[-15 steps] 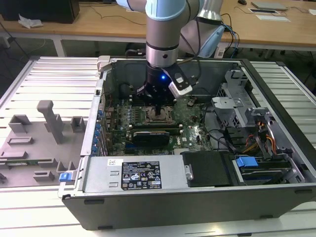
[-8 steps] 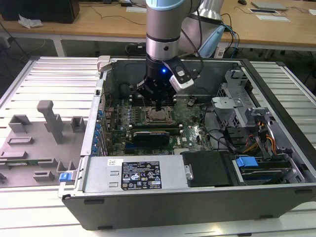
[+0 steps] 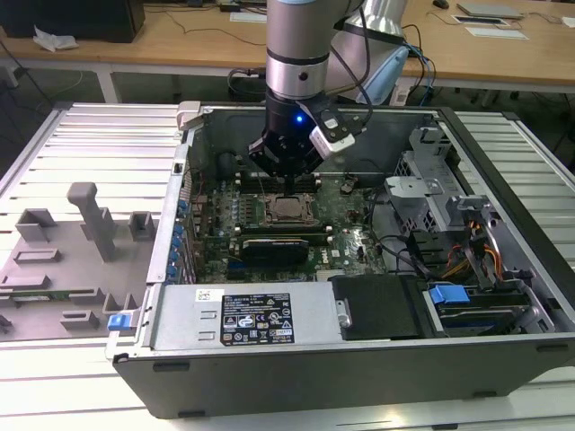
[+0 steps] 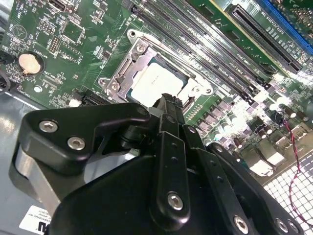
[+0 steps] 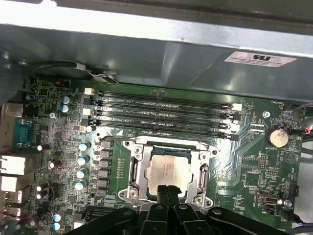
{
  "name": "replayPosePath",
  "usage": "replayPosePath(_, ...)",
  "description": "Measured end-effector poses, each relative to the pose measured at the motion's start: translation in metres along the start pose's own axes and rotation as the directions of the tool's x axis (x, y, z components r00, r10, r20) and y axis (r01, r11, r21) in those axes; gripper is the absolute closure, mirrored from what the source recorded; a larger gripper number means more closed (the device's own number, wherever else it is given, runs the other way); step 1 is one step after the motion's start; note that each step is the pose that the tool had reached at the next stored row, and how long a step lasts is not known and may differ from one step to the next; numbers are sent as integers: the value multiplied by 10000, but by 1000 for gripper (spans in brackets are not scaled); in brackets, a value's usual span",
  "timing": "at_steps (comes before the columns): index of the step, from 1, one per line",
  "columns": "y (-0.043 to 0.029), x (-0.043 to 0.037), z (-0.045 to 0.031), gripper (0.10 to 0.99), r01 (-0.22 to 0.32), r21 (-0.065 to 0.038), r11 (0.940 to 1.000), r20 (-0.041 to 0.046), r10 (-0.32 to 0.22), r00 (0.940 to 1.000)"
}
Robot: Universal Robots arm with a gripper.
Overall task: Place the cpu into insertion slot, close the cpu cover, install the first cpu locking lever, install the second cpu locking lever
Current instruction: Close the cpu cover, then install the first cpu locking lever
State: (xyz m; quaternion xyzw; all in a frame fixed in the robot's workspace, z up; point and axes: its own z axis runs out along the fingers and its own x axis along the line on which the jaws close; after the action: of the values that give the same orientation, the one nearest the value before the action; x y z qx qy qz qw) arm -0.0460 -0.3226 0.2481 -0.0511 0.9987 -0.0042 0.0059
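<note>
gripper [image 5: 169, 190]: one; fingertips pressed together, pinching nothing, at or just above the nearest edge of the cpu in both wrist views.
cpu [image 5: 168, 170]: one; seated flat in the insertion slot [image 3: 269, 212], centre of the exterior view.
cpu cover [image 5: 166, 147]: one; lying down around the cpu, pale top showing through its window.
step in hand: probably pressing the cpu cover home; best done straight down on the metal frame, lightly, keeping off the cpu top.
locking lever [image 5: 111, 139]: one wire arm seen beside the cpu cover; latched or not, cannot tell.
memory slots [image 5: 161, 115]: four, long, black, just beyond the insertion slot.
computer case [image 3: 359, 377]: one, open-topped.
</note>
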Motion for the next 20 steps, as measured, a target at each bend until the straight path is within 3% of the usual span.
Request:
replayPosePath(11, 0, 0, -1, 980, 0, 5, 10000, -1, 0, 10000)
replayPosePath(15, 0, -1, -105, 980, 0, 7, 10000, -1, 0, 10000)
replayPosePath(20, 14, 43, -104, 980, -1, 8, 10000, -1, 1, 10000)
